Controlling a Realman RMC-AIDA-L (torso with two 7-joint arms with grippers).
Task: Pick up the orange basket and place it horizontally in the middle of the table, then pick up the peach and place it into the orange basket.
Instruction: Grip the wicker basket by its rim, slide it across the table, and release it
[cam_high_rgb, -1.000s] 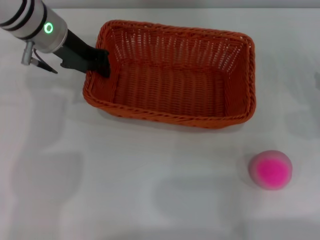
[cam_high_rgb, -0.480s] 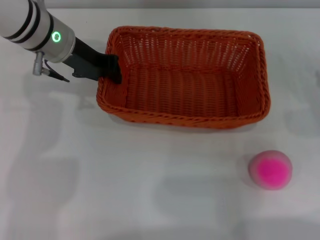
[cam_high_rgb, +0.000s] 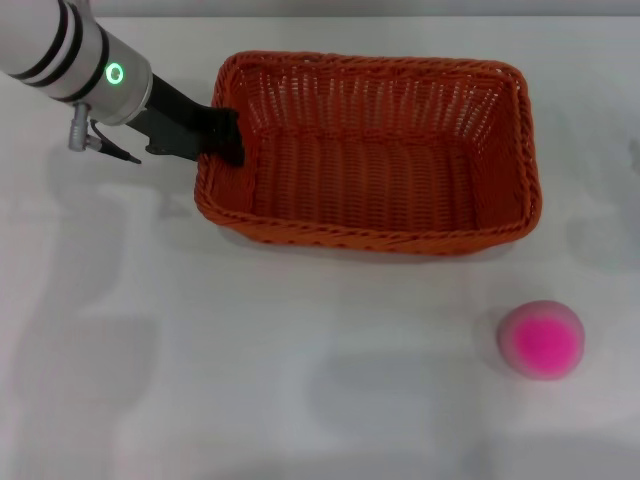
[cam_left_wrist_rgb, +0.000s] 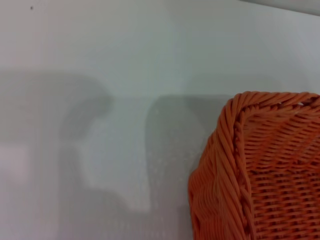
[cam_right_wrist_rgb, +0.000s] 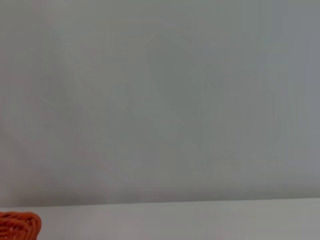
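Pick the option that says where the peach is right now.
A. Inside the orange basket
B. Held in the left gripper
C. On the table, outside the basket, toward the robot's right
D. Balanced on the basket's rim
C: the peach lies on the bare table, apart from the orange basket and nearer than it, while the left gripper is at the basket's left end wall.

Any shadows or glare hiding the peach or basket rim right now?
Head view: soft grey shadows on the table, none over the peach or orange basket. Left wrist view: broad shadow patches beside the basket corner. Right wrist view: no peach visible.
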